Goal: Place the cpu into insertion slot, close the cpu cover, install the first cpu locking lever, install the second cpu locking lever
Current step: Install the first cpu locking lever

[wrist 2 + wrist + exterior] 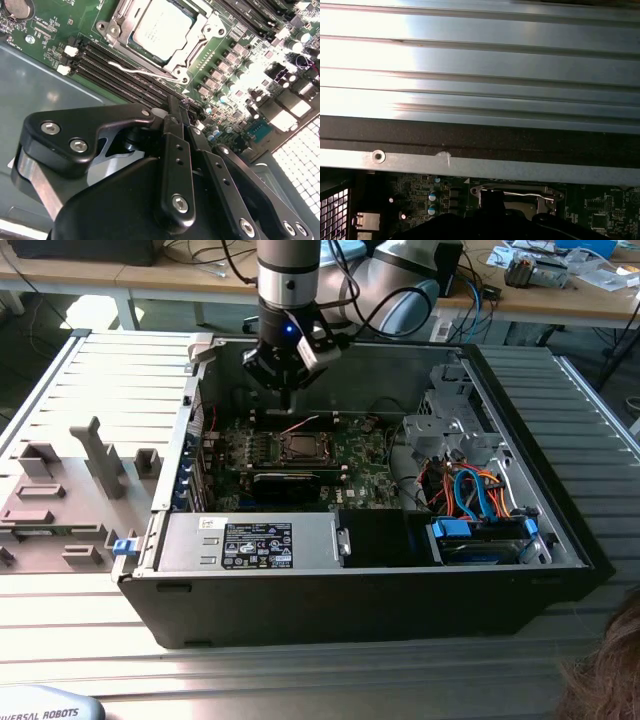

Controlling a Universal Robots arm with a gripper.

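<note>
In the open computer case (pixel 560 540), the cpu (pixel 162 27) lies silver top up in its socket on the green motherboard (pixel 360 465). The silvery cpu cover (pixel 118 19) lies flat, framing it. A thin wire locking lever (pixel 145 74) runs along the socket's edge nearest my fingers, and it also shows in the first wrist view (pixel 512 190). My gripper (pixel 287 397) hangs just above the board behind the socket (pixel 300 447). Its black fingers (pixel 172 125) are shut together with nothing between them, a short way from the lever.
A labelled power supply box (pixel 250 540) lines the case's front wall. A drive cage with blue and orange cables (pixel 480 495) fills the exterior view's right. Grey fixture blocks (pixel 95 455) stand on the slatted table at the left. A person's hair (pixel 610 670) shows at bottom right.
</note>
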